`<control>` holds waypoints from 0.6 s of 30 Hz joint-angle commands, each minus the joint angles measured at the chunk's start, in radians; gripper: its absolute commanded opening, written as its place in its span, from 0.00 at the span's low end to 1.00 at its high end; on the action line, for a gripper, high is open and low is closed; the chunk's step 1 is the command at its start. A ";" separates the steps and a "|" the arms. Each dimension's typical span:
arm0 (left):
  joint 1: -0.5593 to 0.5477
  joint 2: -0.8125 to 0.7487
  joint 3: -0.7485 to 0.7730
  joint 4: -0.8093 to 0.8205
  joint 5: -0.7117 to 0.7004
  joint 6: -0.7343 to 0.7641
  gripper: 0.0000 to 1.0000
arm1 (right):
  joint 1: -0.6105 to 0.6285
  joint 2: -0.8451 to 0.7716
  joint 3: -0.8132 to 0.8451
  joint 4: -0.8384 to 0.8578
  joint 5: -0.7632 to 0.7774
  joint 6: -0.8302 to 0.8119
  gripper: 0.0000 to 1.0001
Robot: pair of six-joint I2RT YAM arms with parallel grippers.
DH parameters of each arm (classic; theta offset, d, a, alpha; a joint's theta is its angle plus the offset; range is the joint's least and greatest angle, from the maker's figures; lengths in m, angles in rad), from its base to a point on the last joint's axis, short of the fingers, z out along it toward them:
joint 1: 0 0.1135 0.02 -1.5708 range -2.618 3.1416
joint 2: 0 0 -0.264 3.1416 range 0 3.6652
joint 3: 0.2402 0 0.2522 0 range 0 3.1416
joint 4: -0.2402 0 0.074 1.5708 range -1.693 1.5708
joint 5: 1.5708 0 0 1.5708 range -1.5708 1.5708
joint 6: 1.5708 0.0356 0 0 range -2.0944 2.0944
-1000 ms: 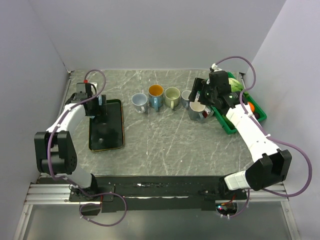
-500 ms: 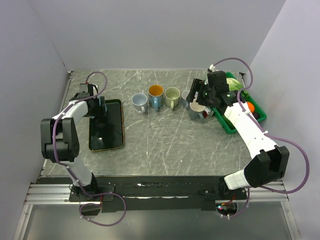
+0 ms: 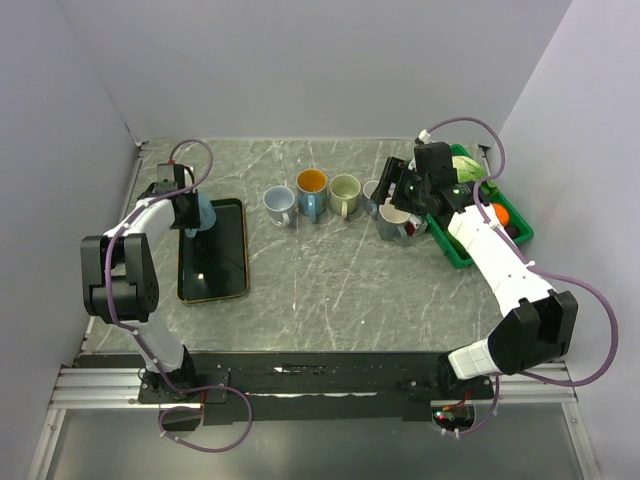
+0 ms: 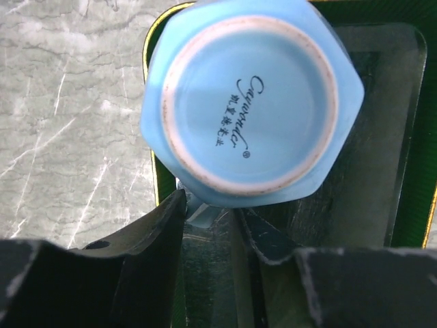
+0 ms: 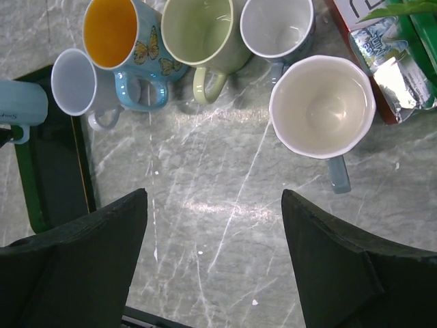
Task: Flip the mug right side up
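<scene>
Left wrist view: the left gripper (image 4: 208,215) has its two black fingers (image 4: 160,232) close together, with the handle of the blue mug (image 4: 249,102) between them. I cannot tell if they squeeze it yet. The blue mug is upside down with its round bottom facing up. Curly writing there looks like "Cayworder", but I am not sure of the letters. Tiny Chinese signs run under it. The mug is at the far end of the dark tray (image 4: 382,150), close to its gold rim. Past the rim lies the grey marble table (image 4: 68,102).

In the right wrist view, the right gripper (image 5: 214,198) has its fingers spread wide, with only bare table between them. Just past them stands a white mug (image 5: 322,106), open side up. Behind it is a row of mugs standing close together: a small white one (image 5: 74,82), a butterfly mug (image 5: 119,34), a green mug (image 5: 201,27) and a grey mug (image 5: 276,24). A shiny packet (image 5: 392,58) has writing too small to read.

In the top view, there is a narrow bare strip of table between the tray and the row of mugs.
</scene>
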 commanded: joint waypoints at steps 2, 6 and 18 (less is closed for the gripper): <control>0.000 -0.009 0.049 0.026 -0.006 -0.021 0.37 | -0.006 0.004 -0.008 0.036 -0.008 0.014 0.84; 0.000 -0.012 0.049 0.044 -0.019 -0.039 0.38 | -0.008 -0.002 -0.017 0.036 -0.006 0.016 0.84; 0.002 -0.026 -0.015 0.144 -0.021 -0.064 0.21 | -0.009 -0.020 -0.034 0.029 -0.002 0.014 0.82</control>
